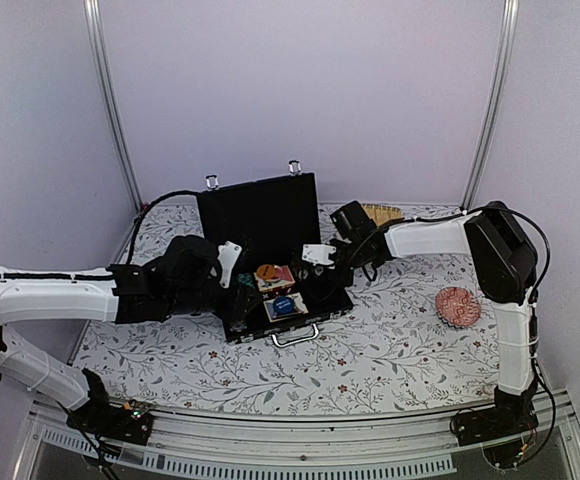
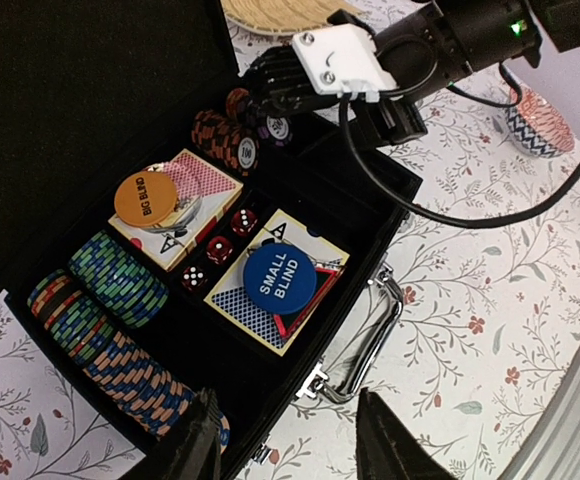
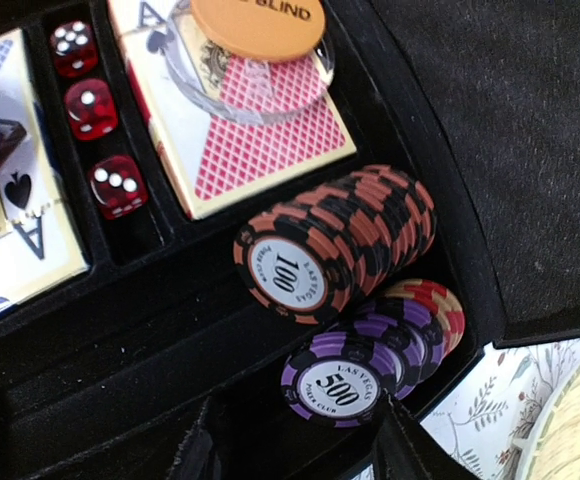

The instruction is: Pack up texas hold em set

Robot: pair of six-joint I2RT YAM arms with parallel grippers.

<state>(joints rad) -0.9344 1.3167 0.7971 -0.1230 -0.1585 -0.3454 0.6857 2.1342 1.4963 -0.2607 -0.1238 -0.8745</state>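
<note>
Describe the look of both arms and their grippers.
The left arm and right arm are white tubes with black joints and loose black cables. The left gripper and right gripper have black fingers; a white screwed plate sits on the right one.

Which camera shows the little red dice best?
The right wrist view: the red dice are close up, white dots countable. The left wrist view shows them smaller, between two card decks. In the top view they are too small to make out.

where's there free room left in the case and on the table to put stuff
Free: the bare black troughs beside the orange-and-black 100 chips and purple 500 chips; the floral tablecloth between the metal handle and red patterned round dish. Crowded: the card decks and red dice mid-case.
</note>
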